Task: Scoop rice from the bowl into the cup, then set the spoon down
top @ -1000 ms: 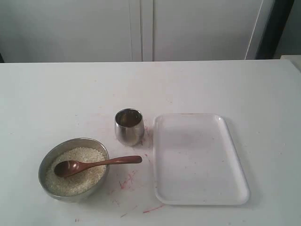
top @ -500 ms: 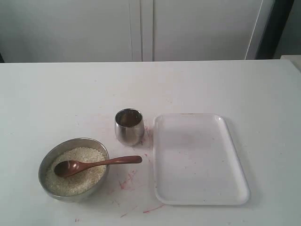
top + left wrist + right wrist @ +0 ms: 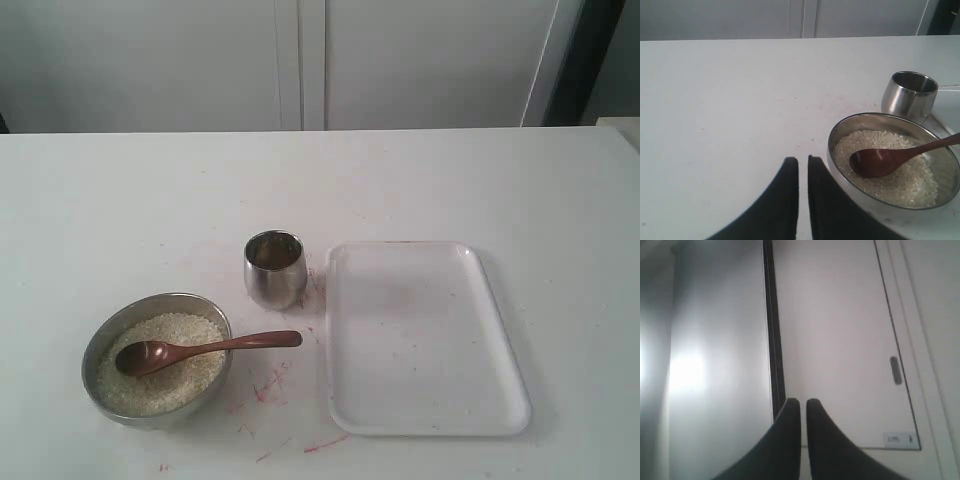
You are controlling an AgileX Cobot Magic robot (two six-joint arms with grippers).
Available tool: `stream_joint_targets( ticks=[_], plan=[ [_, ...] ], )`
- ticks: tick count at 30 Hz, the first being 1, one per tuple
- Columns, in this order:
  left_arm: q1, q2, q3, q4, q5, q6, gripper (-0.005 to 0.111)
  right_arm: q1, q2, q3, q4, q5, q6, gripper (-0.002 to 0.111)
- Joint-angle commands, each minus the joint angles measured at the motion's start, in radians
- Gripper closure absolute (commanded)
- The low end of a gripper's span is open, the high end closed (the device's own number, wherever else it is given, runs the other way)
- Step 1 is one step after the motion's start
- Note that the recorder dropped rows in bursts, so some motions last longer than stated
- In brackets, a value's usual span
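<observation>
Spoon (image 3: 200, 349) lies on rice (image 3: 160, 385) in bowl (image 3: 95, 345), at 7 o'clock of table (image 3: 120, 200); handle overhangs rim toward 3 o'clock. Cup (image 3: 274, 268) at 1 o'clock from bowl. Left gripper (image 3: 803, 160) part open, empty, near bowl: judged the nearer arm. Right gripper (image 3: 803, 401) closed, empty, facing cabinet (image 3: 840, 340)

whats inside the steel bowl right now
A mound of rice fills the bowl, and the spoon rests with its head on top, handle crossing the rim. The rice hides the bowl's bottom.
</observation>
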Motion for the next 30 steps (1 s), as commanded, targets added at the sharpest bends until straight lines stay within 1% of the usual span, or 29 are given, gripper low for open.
stream_joint_targets(
  ticks=[1,2,3,4,8,14,15,21,26,30],
  plan=[
    [0.002,0.001,-0.007,-0.007,-0.003,-0.002,0.092,0.004,0.137,-0.085,-0.292,-0.152,0.272,0.103],
    [0.002,0.001,-0.007,-0.007,-0.003,-0.002,0.092,0.004,0.168,-0.098,-0.292,-0.182,0.282,0.103],
    [0.002,0.001,-0.007,-0.007,-0.003,-0.002,0.092,0.004,0.225,-0.116,-0.292,-0.264,0.282,0.103],
    [0.002,0.001,-0.007,-0.007,-0.003,-0.002,0.092,0.004,0.247,-0.120,-0.292,-0.307,0.282,0.103],
    [0.002,0.001,-0.007,-0.007,-0.003,-0.002,0.092,0.004,0.361,-0.131,-0.292,-0.446,0.282,0.103],
    [0.002,0.001,-0.007,-0.007,-0.003,-0.002,0.092,0.004,0.459,-0.131,-0.292,-0.487,0.282,0.103],
    [0.002,0.001,-0.007,-0.007,-0.003,-0.002,0.092,0.004,0.477,-0.131,-0.292,-0.489,0.274,0.108],
    [0.002,0.001,-0.007,-0.007,-0.003,-0.002,0.092,0.004,0.523,-0.131,-0.292,-0.519,0.160,0.108],
    [0.002,0.001,-0.007,-0.007,-0.003,-0.002,0.092,0.004,0.594,-0.125,-0.292,-0.555,0.110,0.108],
    [0.002,0.001,-0.007,-0.007,-0.003,-0.002,0.092,0.004,0.662,-0.125,-0.292,-0.596,0.111,0.108]
  ],
)
